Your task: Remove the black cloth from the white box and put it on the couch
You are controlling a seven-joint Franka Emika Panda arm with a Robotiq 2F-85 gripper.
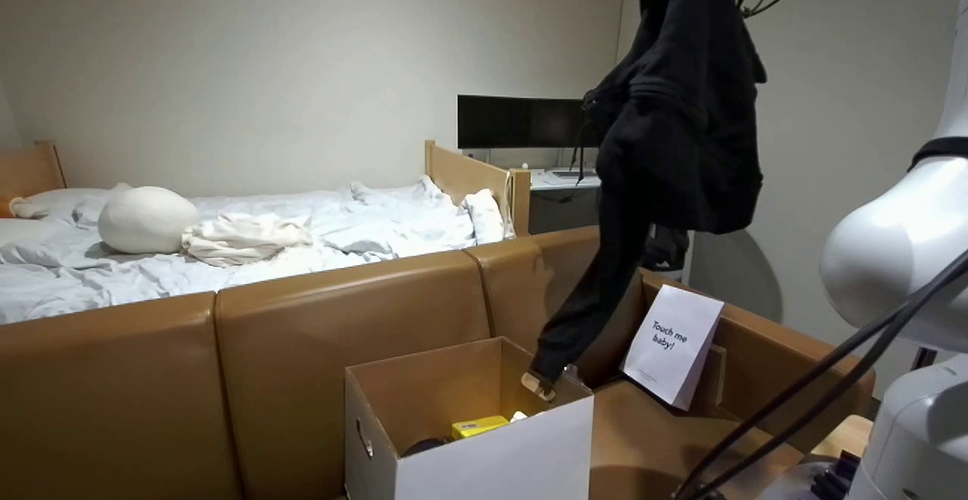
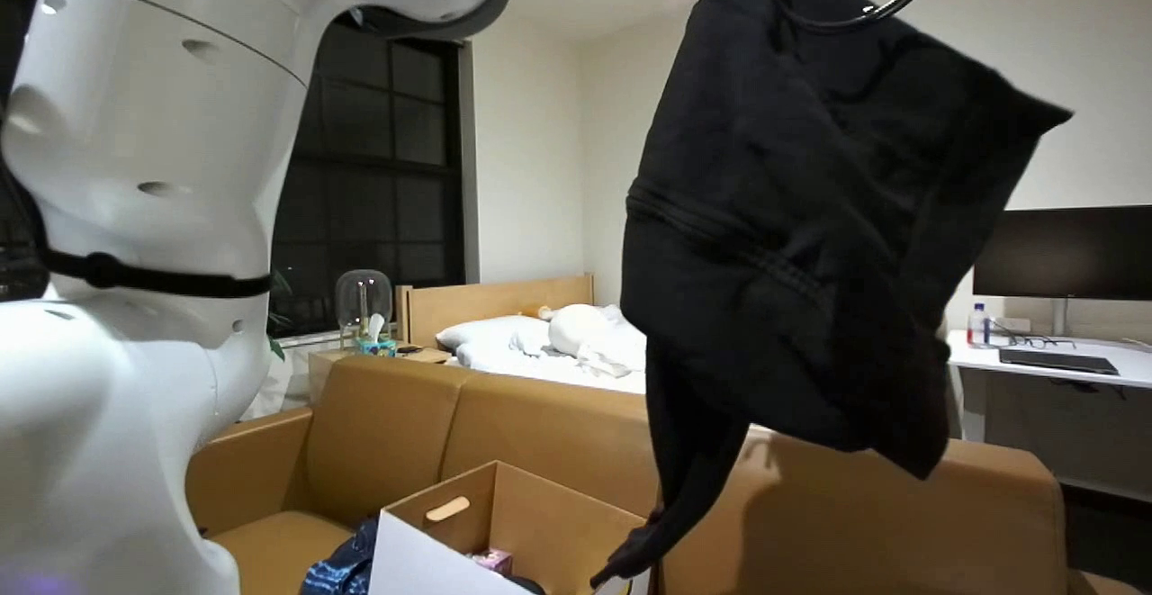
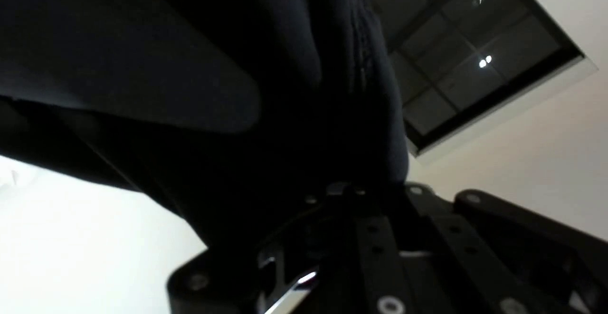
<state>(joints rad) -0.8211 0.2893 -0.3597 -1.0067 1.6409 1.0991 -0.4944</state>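
Black cloth (image 1: 681,144) hangs pinched between my fingers (image 3: 380,257), held high, I judge, so its dangling end (image 1: 569,337) can clear the white box (image 1: 499,451) before reaching the couch (image 1: 348,307).

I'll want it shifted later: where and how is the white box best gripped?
Probably pinch the white box at the rim above the handle hole away from the black cloth, coming straight down: it is open-topped and looks thin-walled.

In an exterior view, the cloth (image 1: 677,137) hangs right of and higher than the box (image 1: 499,458), its lowest end by the rim; a sign (image 1: 669,352) rests farther right on the couch (image 1: 355,318), behind which stands the bed (image 1: 465,176).
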